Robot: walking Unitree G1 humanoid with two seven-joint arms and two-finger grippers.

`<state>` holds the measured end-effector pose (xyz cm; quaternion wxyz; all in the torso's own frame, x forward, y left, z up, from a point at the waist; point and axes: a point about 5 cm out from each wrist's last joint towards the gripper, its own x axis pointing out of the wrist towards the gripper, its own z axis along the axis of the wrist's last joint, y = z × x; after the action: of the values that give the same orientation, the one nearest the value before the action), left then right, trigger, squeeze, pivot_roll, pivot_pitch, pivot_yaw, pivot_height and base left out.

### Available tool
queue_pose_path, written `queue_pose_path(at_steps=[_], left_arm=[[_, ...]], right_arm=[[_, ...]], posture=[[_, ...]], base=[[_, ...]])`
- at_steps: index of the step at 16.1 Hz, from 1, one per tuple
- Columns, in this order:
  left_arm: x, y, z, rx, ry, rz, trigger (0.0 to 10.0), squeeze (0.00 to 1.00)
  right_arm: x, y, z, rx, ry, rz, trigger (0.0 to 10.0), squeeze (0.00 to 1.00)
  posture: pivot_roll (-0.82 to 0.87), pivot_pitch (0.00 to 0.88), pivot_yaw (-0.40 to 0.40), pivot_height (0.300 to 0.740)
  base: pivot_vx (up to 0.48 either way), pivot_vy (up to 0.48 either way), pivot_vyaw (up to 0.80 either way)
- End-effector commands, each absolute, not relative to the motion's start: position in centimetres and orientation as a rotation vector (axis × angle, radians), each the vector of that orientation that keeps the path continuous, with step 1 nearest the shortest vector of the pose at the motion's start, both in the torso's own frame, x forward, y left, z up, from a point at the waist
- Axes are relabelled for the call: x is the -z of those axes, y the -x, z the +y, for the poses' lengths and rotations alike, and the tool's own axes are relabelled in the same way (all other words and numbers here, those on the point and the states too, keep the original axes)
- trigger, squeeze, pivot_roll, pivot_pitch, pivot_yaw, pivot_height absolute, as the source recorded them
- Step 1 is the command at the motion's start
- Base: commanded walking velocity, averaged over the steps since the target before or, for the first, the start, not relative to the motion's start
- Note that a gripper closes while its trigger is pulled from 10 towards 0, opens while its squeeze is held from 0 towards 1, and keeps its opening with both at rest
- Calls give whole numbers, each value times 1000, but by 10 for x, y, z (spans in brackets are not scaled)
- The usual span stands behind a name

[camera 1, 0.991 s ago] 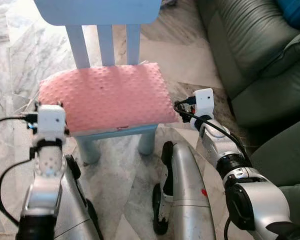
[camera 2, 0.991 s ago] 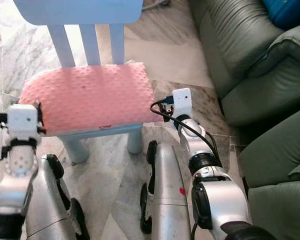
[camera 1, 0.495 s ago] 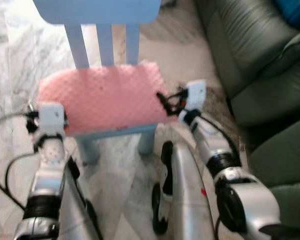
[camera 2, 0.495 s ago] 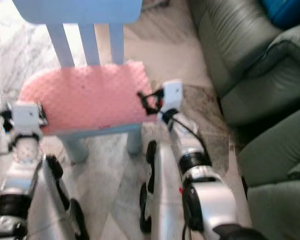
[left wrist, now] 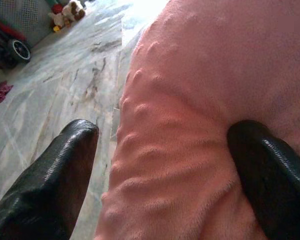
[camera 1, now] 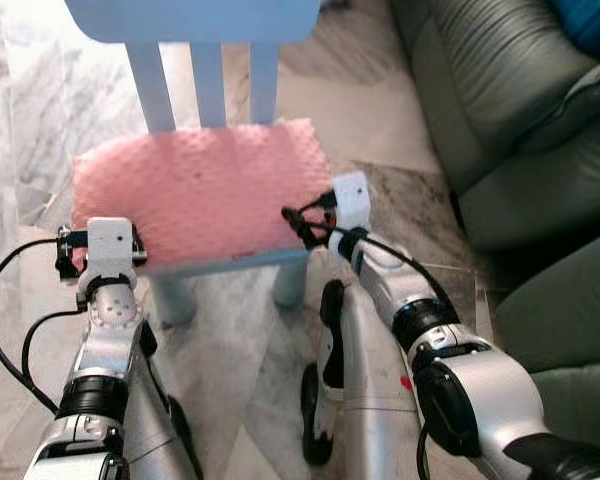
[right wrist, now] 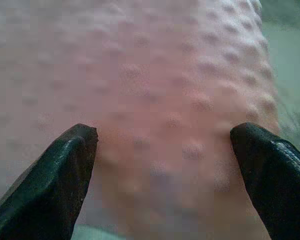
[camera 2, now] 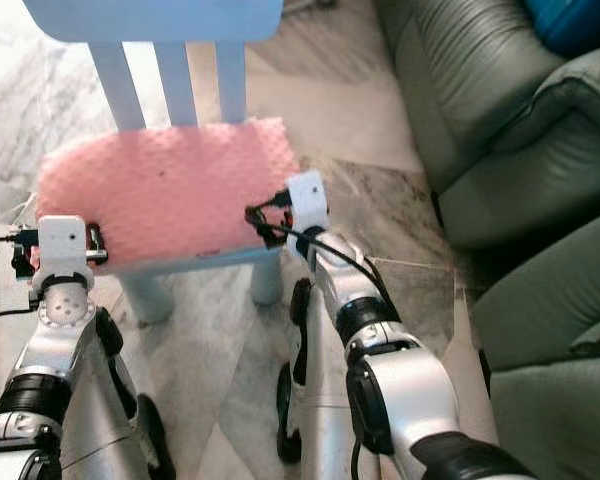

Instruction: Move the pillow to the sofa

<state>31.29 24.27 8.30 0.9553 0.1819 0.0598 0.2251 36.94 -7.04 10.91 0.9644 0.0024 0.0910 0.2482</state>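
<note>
While the pink pillow (camera 1: 195, 195) is lying flat on the seat of the blue chair (camera 1: 210, 60), long axis running across it, I am bracketing it at both short ends. My left gripper (left wrist: 165, 175) is spread apart, one finger pressing the pillow's top, the other off its edge. My right gripper (right wrist: 165, 175) is gaping over the opposite corner. Past that end, the green sofa (camera 1: 510, 120) is waiting.
</note>
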Motion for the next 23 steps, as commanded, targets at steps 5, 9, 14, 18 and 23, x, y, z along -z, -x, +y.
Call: queue_pose_path(at_steps=[5,9,14,18,23], left_arm=[[-44,-307,235,-372,-288,297,6902,0],[-33,-302,237,-344,-269,315,0,0],[-25,-299,230,-310,-269,320,0,0],[-22,-297,229,-304,-273,326,0,0],[-21,-296,228,-300,-272,322,0,0]], right_arm=[[-80,-359,-75,-449,113,323,10000,0],[-73,-355,-69,-449,98,358,0,0],[-68,-354,-77,-356,-8,393,0,0],[-67,-353,-76,-354,15,390,0,0],[-65,-352,-74,-357,26,397,0,0]], posture=[[-8,275,-172,437],[-4,273,-170,437],[-7,266,-175,437],[-11,258,-179,437],[-12,255,-182,437]], base=[[0,0,0],[0,0,0],[0,0,0],[0,0,0],[0,0,0]])
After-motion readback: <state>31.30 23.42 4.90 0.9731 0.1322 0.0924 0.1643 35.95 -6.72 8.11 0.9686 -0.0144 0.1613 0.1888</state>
